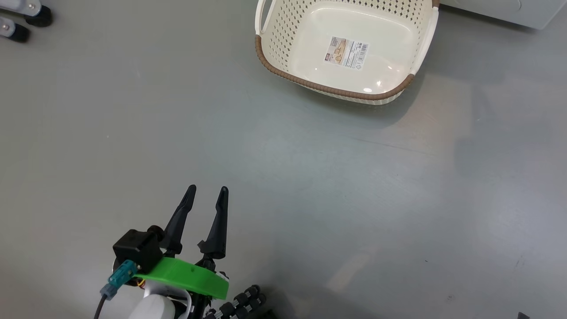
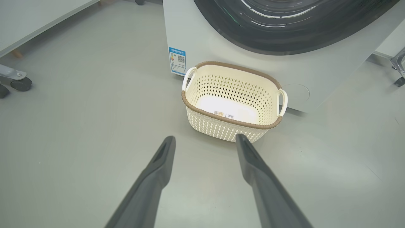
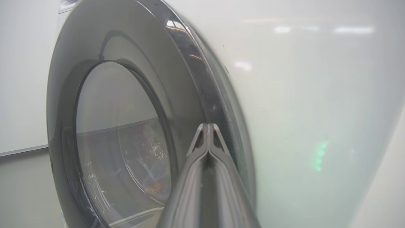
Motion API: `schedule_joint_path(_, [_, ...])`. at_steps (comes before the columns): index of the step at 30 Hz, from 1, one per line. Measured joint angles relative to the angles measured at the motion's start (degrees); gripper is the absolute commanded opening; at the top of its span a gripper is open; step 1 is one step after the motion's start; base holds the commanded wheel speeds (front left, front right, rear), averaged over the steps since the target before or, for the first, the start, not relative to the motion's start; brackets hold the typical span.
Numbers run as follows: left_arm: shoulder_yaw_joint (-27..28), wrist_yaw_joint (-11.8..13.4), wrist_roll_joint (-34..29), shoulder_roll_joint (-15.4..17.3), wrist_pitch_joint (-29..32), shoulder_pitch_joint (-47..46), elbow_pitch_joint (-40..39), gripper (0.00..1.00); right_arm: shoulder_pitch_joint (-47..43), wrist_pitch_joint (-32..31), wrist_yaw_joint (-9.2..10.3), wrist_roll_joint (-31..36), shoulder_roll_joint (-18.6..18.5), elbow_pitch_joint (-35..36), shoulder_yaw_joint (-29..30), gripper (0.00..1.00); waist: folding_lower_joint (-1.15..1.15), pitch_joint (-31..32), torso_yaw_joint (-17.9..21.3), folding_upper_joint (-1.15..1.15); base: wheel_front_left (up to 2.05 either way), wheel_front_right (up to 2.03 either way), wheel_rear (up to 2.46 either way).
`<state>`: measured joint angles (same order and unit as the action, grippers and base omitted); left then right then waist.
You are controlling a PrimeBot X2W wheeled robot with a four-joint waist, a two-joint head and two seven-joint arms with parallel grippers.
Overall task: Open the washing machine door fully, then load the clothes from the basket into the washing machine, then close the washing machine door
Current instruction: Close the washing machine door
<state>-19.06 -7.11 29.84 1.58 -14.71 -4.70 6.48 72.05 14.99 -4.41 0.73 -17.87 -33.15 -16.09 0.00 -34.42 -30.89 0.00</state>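
Pointing closed right pincer (image 3: 207, 126) at washing machine door (image 3: 123, 126).

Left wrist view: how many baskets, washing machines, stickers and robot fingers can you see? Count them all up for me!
Baskets: 1, the cream basket
Washing machines: 1, the white washing machine
Stickers: 2, the blue label on the machine and the barcode sticker inside the basket
Robot fingers: 2, the dark fingers
Total: 6
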Motion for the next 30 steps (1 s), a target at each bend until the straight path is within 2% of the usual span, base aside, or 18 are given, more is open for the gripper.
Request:
schedule_joint_path(5, [0.1,0.0,0.0,0.0,0.0,0.0,0.0,1.00,1.2,0.1,0.60,0.0,-0.7,-0.8,0.8,0.00,0.00,0.3,0.0,0.00,0.00,0.00,0.00])
schedule_joint_path(11, [1.7,0.0,0.0,0.0,0.0,0.0,-0.4,1.00,1.4,0.1,0.75,0.0,0.8,-0.2,-0.6,0.00,0.00,1.0,0.8,0.00,0.00,0.00,0.00])
schedule_joint_path(16, [2.6,0.0,0.1,0.0,0.0,-0.3,-0.8,1.00,-0.3,0.1,-0.24,-0.9,2.6,3.9,-2.3,0.00,0.00,2.2,1.9,0.00,0.00,0.00,0.00])
schedule_joint_path(22, [4.8,0.0,0.0,0.0,0.0,-0.7,-0.7,1.00,-7.6,0.1,-0.83,-2.7,5.6,9.9,-3.8,0.00,0.00,5.1,3.8,0.00,0.00,0.00,0.00])
schedule_joint_path(23, [5.3,0.0,0.0,0.0,0.0,-0.8,-0.6,1.00,-8.7,0.1,-0.83,-3.2,6.0,10.8,-3.9,0.08,0.00,5.6,4.2,0.00,0.00,0.00,0.00])
schedule_joint_path(25, [6.4,0.0,0.0,0.0,0.0,-1.0,-0.5,1.00,-11.1,0.1,-0.85,-3.9,6.7,12.3,-4.2,0.36,0.00,6.9,5.0,0.00,0.00,0.00,0.00])
schedule_joint_path(26, [7.0,0.0,0.0,0.0,0.0,-1.0,-0.4,1.00,-12.3,0.1,-0.90,-4.1,7.0,13.0,-4.5,0.45,0.00,7.5,5.5,0.00,0.00,0.00,0.00])
schedule_joint_path(29, [8.4,0.0,0.0,0.0,0.0,-1.0,0.1,1.00,-16.3,0.1,-1.09,-4.6,7.4,14.9,-5.1,0.96,0.00,9.5,7.1,0.00,0.00,0.00,0.00])
schedule_joint_path(30, [8.9,0.0,0.0,0.0,0.0,-1.0,0.2,1.00,-17.5,0.1,-1.11,-4.7,7.4,15.5,-5.3,1.00,0.00,10.1,7.7,0.00,0.00,0.00,0.00])
